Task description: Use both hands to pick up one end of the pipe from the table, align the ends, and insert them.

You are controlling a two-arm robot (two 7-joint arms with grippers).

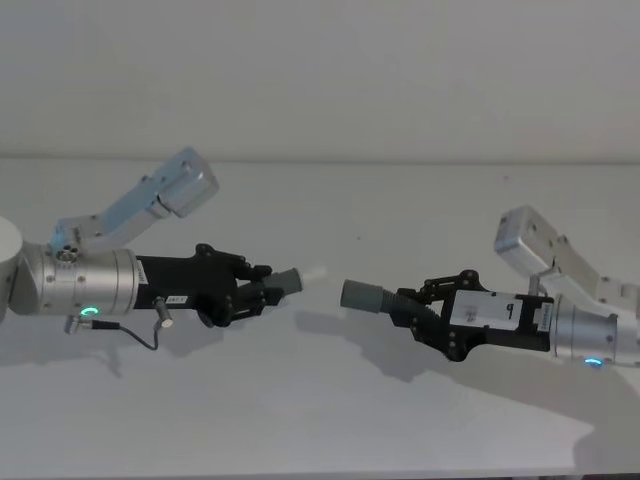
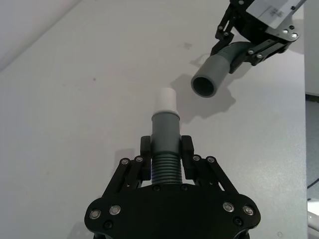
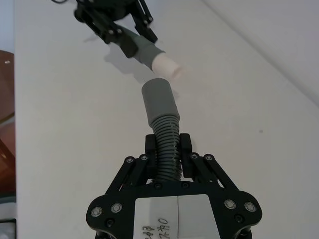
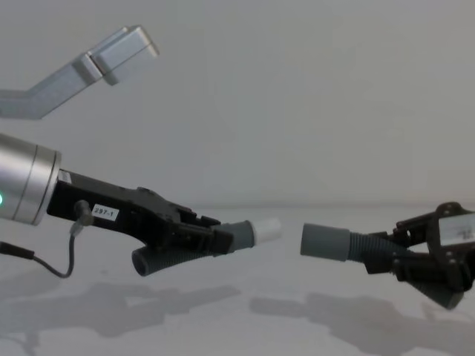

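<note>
Aloft above the desk [image 1: 300, 400], the left end effector [image 4: 197, 233], labelled "297-1", clamps the white-tipped pipe piece [image 4: 249, 232], facing, slightly apart, the collared pipe piece [image 4: 330, 242] clamped by the right end effector [image 1: 415, 310].

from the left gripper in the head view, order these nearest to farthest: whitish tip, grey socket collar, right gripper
1. The whitish tip, just ahead of the left gripper, on the piece it holds.
2. The grey socket collar, across a gap, facing the tip.
3. The right gripper, farthest right, clamped on the ribbed section behind that collar.
</note>
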